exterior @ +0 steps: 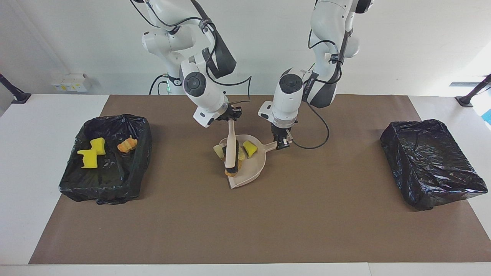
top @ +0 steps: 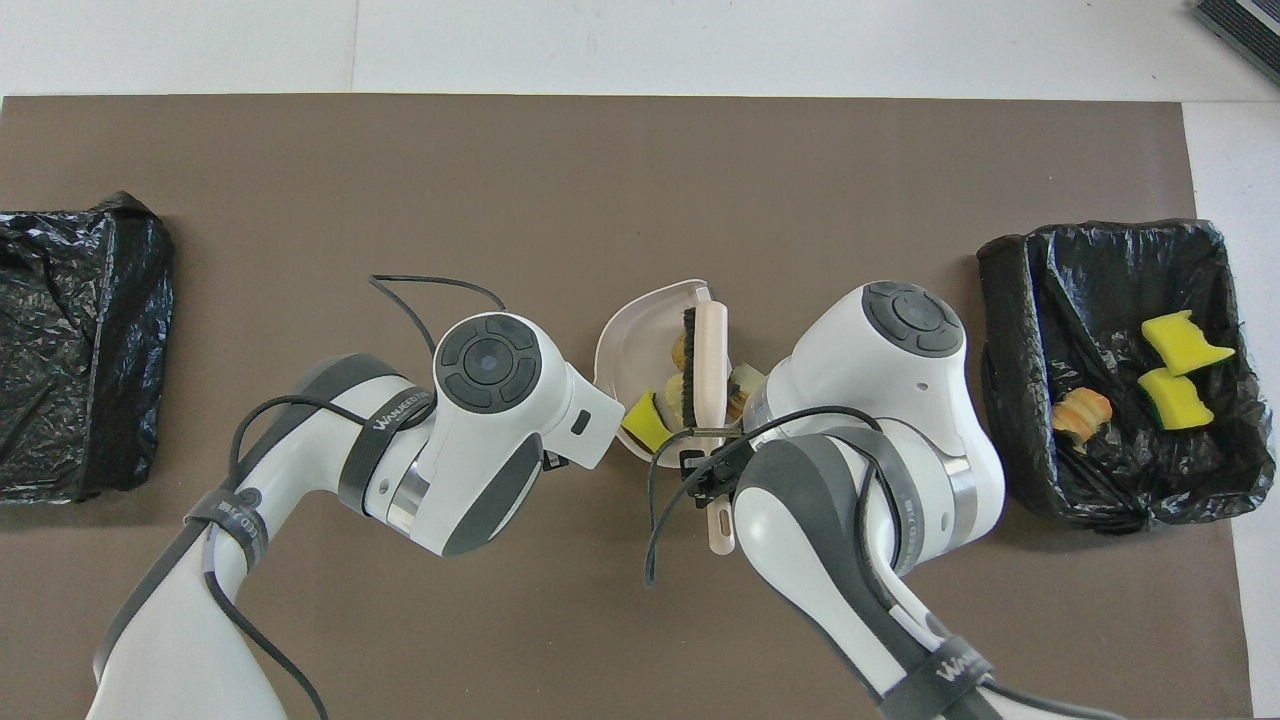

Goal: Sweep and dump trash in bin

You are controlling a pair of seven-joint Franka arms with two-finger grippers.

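A beige dustpan [exterior: 251, 168] lies on the brown mat mid-table; it also shows in the overhead view [top: 630, 325]. In it lie a yellow sponge chunk [exterior: 250, 148] [top: 645, 420] and several pale and tan lumps [exterior: 218, 150], partly hidden by the brush [exterior: 231, 147] [top: 708, 360]. The brush's black bristles rest among the lumps at the pan's mouth. My right gripper [exterior: 231, 115] is shut on the brush handle. My left gripper [exterior: 283, 142] is shut on the dustpan handle; my wrist hides it in the overhead view.
A black-lined bin [exterior: 99, 191] [top: 1010, 300] at the right arm's end holds two yellow sponge chunks [exterior: 92, 153] and an orange bread lump [exterior: 127, 145]. A second black-lined bin [exterior: 429, 161] [top: 70, 350] stands at the left arm's end.
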